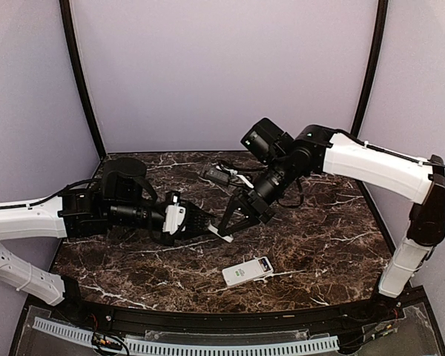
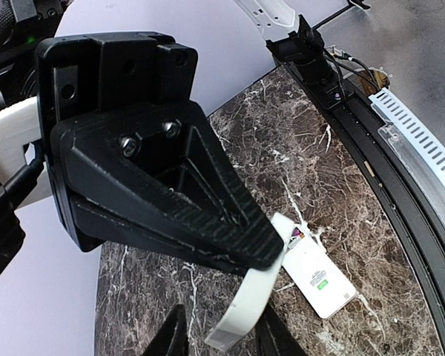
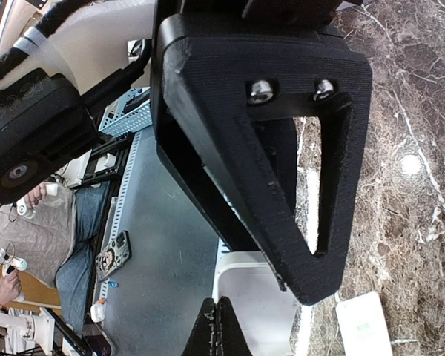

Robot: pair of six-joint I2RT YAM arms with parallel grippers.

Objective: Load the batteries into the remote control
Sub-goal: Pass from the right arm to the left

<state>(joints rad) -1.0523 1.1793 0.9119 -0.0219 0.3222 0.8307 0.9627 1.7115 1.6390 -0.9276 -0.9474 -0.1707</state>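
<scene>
The remote control (image 1: 248, 271) lies flat on the marble near the front, white with a small green label; it also shows in the left wrist view (image 2: 319, 276) and the right wrist view (image 3: 365, 322). Above the table's middle my right gripper (image 1: 228, 228) is shut on the edge of a curved white cover piece (image 1: 222, 236). In its own view the right gripper (image 3: 219, 326) pinches that piece's rim (image 3: 271, 311). My left gripper (image 2: 226, 337) faces it, fingers on either side of the white piece's (image 2: 256, 297) free end, with a gap on one side. I cannot pick out the batteries.
My right arm's wrist camera with cables (image 1: 219, 176) is held above the table. A white slotted strip (image 1: 185, 345) runs along the near edge. Two dark curved poles stand at the back corners.
</scene>
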